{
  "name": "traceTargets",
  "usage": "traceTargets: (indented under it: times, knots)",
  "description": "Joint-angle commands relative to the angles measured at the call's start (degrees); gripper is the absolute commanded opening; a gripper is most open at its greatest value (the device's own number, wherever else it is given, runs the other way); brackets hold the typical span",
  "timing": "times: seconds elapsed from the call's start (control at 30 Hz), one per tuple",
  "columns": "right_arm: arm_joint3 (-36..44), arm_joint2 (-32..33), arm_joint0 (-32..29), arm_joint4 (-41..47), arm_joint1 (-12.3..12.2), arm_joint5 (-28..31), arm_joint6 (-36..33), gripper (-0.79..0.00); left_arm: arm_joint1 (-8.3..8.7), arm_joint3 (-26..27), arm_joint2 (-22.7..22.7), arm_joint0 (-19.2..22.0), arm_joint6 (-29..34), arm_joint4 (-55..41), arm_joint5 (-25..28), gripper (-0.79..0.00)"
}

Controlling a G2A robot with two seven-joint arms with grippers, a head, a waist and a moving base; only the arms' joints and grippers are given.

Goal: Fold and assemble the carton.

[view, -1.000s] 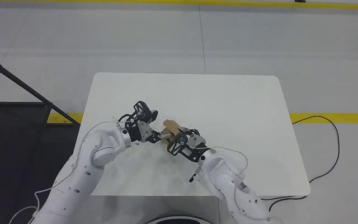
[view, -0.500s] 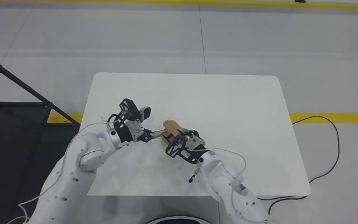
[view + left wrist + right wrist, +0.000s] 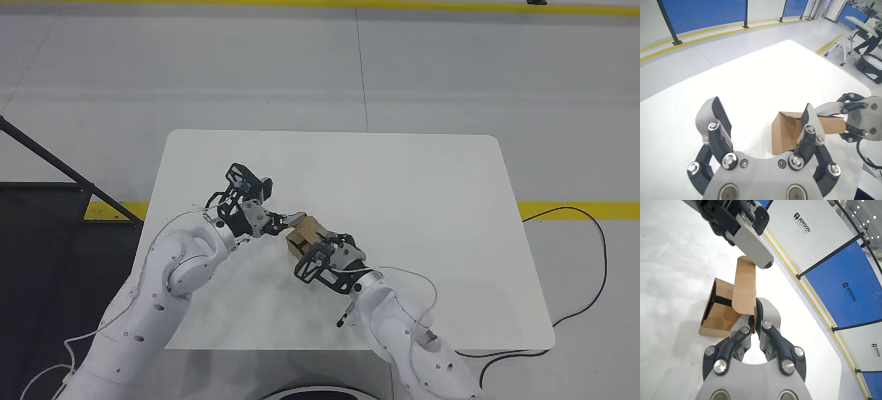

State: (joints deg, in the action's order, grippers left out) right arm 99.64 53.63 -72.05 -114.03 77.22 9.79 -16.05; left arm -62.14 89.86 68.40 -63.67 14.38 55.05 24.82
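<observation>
Since the earlier frame the left end effector (image 3: 277, 204) has risen only a little, staying beside the carton (image 3: 304, 232), which has itself barely shifted. Top view: the carton sits on the white surface (image 3: 430, 180), a little toward 9 o'clock from the surface's middle. The left end effector stands at 10 o'clock of it, the right end effector (image 3: 318, 256) at 5 o'clock.

Left end effector (image 3: 761, 106): jaws spread wide, nothing held. One finger (image 3: 753, 247) rests against the tip of the carton's long flap (image 3: 745, 287) (contact judged from the right wrist view), while the other finger is clear of the carton.

Right end effector (image 3: 754, 313): jaws narrow, pinched on the cardboard edge at the foot of that flap.

Carton (image 3: 721, 315): brown, one end open, inner flaps folded partway across the opening, and the long flap raised away from the body. In the left wrist view the carton (image 3: 783, 132) lies between the two end effectors.
</observation>
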Motion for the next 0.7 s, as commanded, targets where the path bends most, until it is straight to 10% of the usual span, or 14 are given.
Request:
traceTargets:
  times: [0.0, 0.1, 0.17, 0.67]
  knots:
    - [-0.01, -0.03, -0.03, -0.29, 0.05, -0.03, -0.11, -0.736, -0.19, -0.55, -0.7, 0.4, -0.43, 0.22, -0.15, 0.0]
    - [0.27, -0.07, -0.25, -0.56, 0.12, -0.12, -0.41, -0.529, -0.34, -1.16, -1.0, 0.83, -0.57, 0.26, -0.02, 0.0]
    - [0.53, -0.03, -0.44, -0.79, 0.15, -0.15, -0.57, -0.237, -0.39, -1.29, -0.95, 0.89, -0.67, 0.23, 0.01, 0.0]
    - [3.01, 1.42, -3.28, -0.55, -0.01, 0.53, 1.36, 0.0, -0.4, -0.33, 0.18, -0.19, -0.5, 0.73, 0.74, 0.0]
